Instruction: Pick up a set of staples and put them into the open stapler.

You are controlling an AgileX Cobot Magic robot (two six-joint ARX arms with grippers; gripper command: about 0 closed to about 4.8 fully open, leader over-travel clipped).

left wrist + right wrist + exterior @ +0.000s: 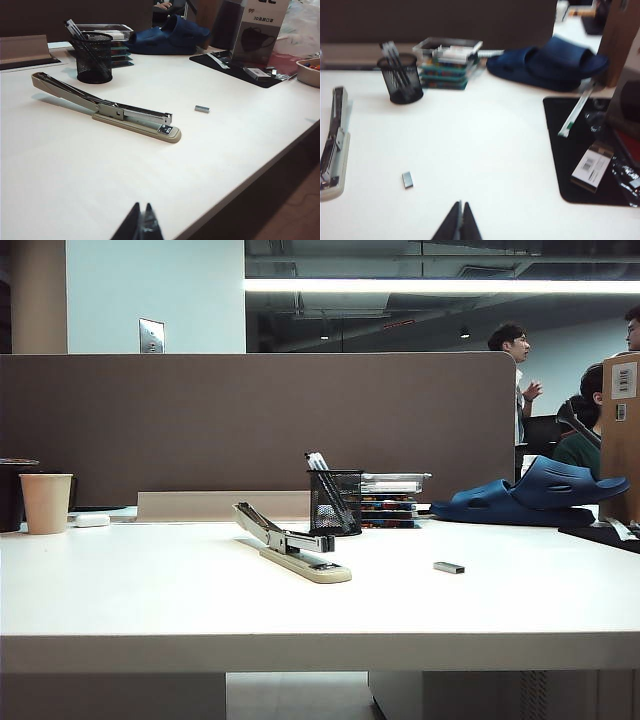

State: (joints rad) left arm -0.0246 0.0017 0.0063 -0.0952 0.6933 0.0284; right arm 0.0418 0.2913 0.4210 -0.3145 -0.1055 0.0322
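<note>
Task status: not yet begun in any visible respect; the set of staples (449,567) lies flat on the white surface (150,590), untouched, well apart from both hands and to the right of the stapler (296,545) in the exterior view; the stapler rests near the middle of the surface, its hinged upper arm swung back and raised, the silver magazine exposed and apparently empty, though its channel is too small to inspect; a black mesh pen cup (335,503) stands just behind it

Left hand (141,223): clenched, fingertips together, nothing between them; it hangs above the near edge of the surface, short of the stapler (107,107) and the staples (201,108)

Right hand (460,225): clenched and empty likewise; it hangs over bare surface, the staples (407,179) near and ahead of it, the stapler (334,142) further off to one side; this view is somewhat blurred

Outstanding, in my judgement: open the right hand, descend on the staples, grasp, carry to the magazine, seat them; the strip is thin and flat, so a slip at pickup is the likely fault
</note>
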